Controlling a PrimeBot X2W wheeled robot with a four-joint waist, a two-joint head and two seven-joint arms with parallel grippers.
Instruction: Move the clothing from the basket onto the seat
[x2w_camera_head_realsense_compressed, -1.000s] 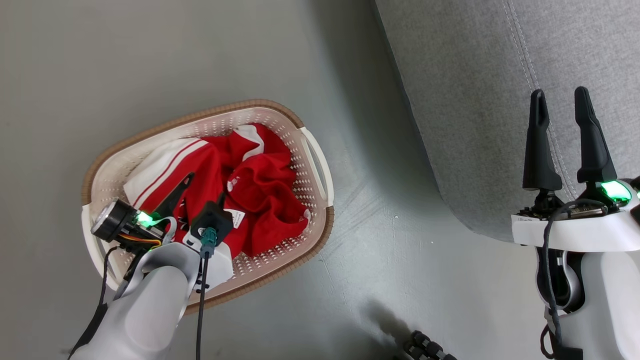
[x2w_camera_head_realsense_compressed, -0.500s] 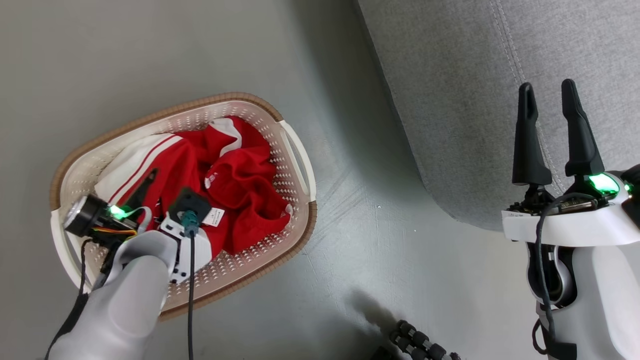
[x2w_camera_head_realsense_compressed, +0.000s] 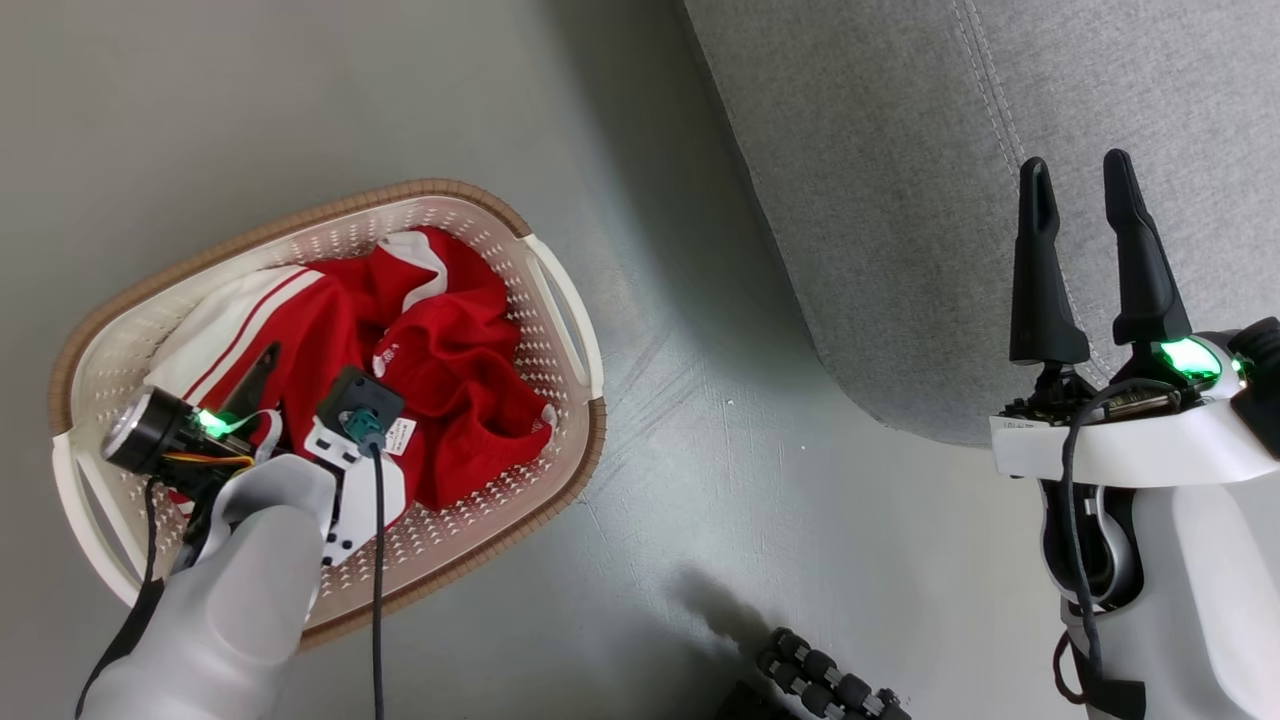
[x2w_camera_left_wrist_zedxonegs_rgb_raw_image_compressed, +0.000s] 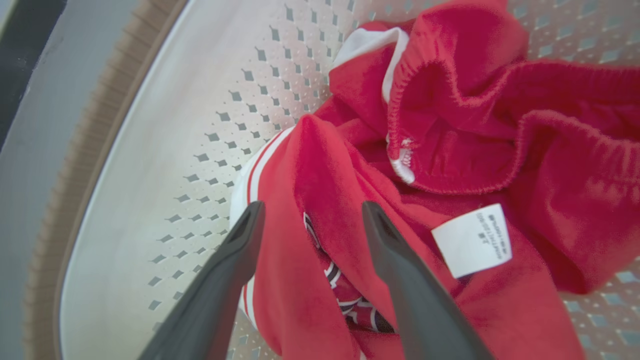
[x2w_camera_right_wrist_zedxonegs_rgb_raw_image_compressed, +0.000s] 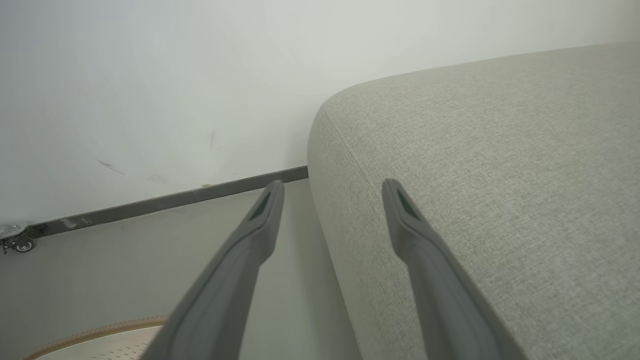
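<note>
the basket (x2w_camera_head_realsense_compressed: 330, 232) is seen on the grey floor (x2w_camera_head_realsense_compressed: 300, 90), to the left of the seat (x2w_camera_head_realsense_compressed: 900, 150) and apart from it, with a strip of floor lying between them. the clothing (x2w_camera_head_realsense_compressed: 450, 350) is found inside the basket, a crumpled red heap with white stripes on the garment toward the left end and white trim toward the far wall. a small white tag (x2w_camera_left_wrist_zedxonegs_rgb_raw_image_compressed: 472, 240) is shown lying flat on the red fabric, just to the right of the left gripper (x2w_camera_left_wrist_zedxonegs_rgb_raw_image_compressed: 312, 210). that gripper is lowered into the basket with its fingers spread wide, and a raised fold of red cloth is straddled by them. nothing is pinched, and whether the tips touch the cloth cannot be told. the basket's perforated wall is seen beyond the left finger in the left wrist view. the right gripper (x2w_camera_head_realsense_compressed: 1076, 165) is held well away from the basket, over the rounded edge of the seat; its fingers are parted wide and nothing is carried between them. in the right wrist view a pale wall (x2w_camera_right_wrist_zedxonegs_rgb_raw_image_compressed: 150, 75) and a dark skirting strip (x2w_camera_right_wrist_zedxonegs_rgb_raw_image_compressed: 200, 195) are seen past the seat's corner. a black ribbed part (x2w_camera_head_realsense_compressed: 820, 675) is visible on the floor at the bottom of the head view.
</note>
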